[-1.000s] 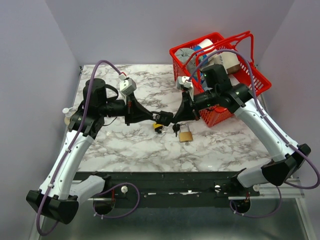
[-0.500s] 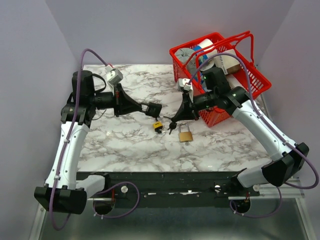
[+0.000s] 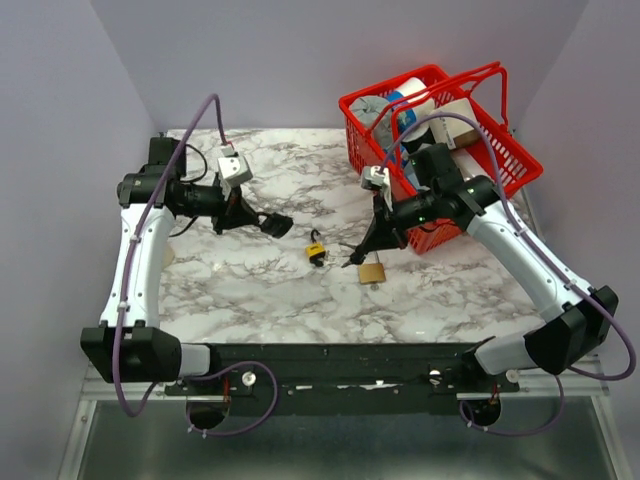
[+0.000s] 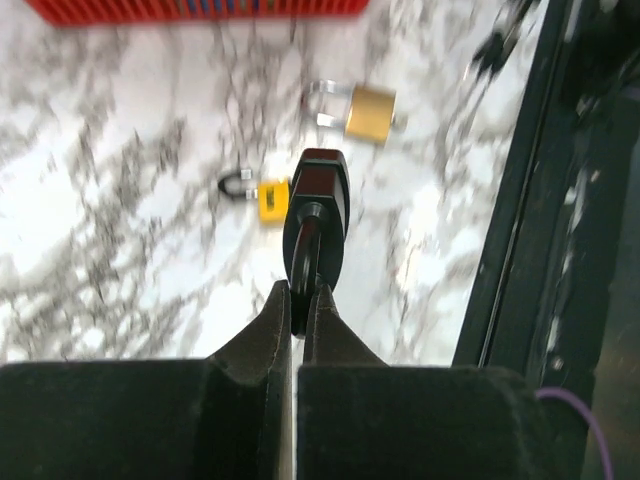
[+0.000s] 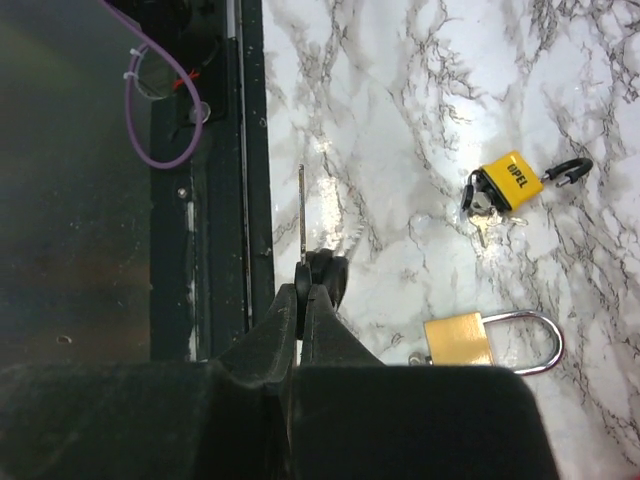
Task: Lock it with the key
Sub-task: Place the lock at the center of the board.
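The left wrist view is smeared: the brass padlock (image 4: 365, 108) and yellow padlock (image 4: 268, 195) show no detail, the basket (image 4: 200, 10) is cut by the top edge, and I can't tell what the black piece (image 4: 318, 200) in the left end effector (image 4: 298, 290) is. The right end effector (image 5: 300, 292) hides part of the head of the key (image 5: 302, 210).

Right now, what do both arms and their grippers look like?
Left arm and right arm match: white links, black joints and bases, a purple cable looped along each, a grey camera block at the wrist. Left gripper and right gripper have black, tapering fingers.
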Controlling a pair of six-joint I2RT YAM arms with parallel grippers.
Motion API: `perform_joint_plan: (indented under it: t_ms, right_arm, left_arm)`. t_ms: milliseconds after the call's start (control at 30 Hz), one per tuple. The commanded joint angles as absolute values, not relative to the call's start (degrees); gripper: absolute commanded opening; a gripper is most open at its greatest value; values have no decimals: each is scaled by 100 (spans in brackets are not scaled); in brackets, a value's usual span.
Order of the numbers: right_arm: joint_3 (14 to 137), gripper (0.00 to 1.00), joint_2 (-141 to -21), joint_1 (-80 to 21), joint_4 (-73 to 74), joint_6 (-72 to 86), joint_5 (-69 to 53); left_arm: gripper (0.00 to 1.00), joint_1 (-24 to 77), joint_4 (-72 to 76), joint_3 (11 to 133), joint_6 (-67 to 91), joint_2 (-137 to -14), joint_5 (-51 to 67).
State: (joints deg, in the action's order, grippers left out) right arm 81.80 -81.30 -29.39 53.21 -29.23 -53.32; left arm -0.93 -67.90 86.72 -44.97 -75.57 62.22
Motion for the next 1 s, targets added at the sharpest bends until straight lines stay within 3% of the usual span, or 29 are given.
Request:
perform_joint_plan:
  t_ms: [0, 500, 700, 967]
  right_arm:
    - [8148, 1, -7893, -2900, 5133, -2488, -5572]
    - [7463, 1, -7875, -2900, 4282, -1399, -5932]
    - [7128, 1, -7936, -2900, 3657, -775, -6020]
    - [6874, 1, -8112, -2909, 3217, -466, -6126]
  left_arm:
    - [0, -18, -8692, 7966, -6704, -7480, 5084]
    - [0, 703, -8692, 5872, -7532, -7734, 4087]
    - [0, 694, -8666, 5941, -7655, -8682, 4157]
    - [0, 677, -8465, 7100, -7410, -10440, 3938]
